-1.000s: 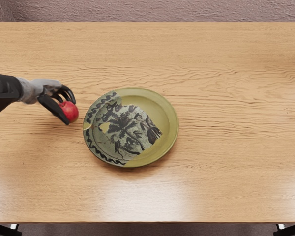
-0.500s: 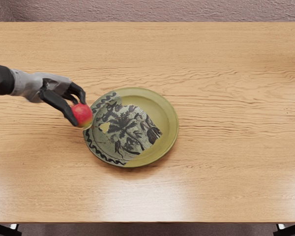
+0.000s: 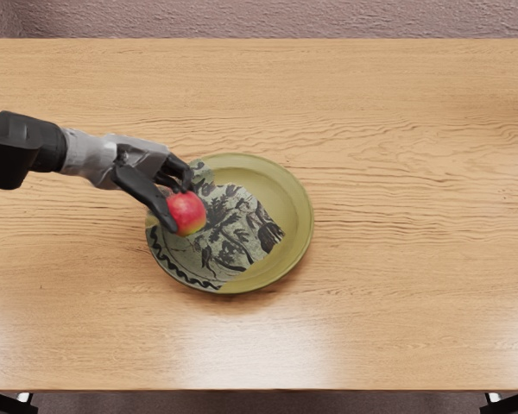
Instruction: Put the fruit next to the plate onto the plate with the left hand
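At the near edge, the wooden bench (image 3: pixel 397 302) runs bare and pale across the whole width, its grain lying from side to side. Further in, a little left of the middle, an olive-green plate (image 3: pixel 299 197) lies flat on the bench, with a dark wavy band along its rim from about 7 to 11 o'clock and a dark leafy pattern over its middle. At about 9 o'clock on the plate, inside the rim, is the fruit (image 3: pixel 187 213), small, round and red with a yellowish patch at its near edge. The left hand (image 3: pixel 147 175) is clamped on it, the dark fingers (image 3: pixel 158 203) curling round its left and far sides. Whether the fruit touches the plate or hangs just above it cannot be told. The grey wrist and black forearm stretch away from the hand towards 9 o'clock and leave by the picture's left edge. Beyond the hand the bench lies open up to its far edge, and behind that runs a strip of rough grey-brown ground.
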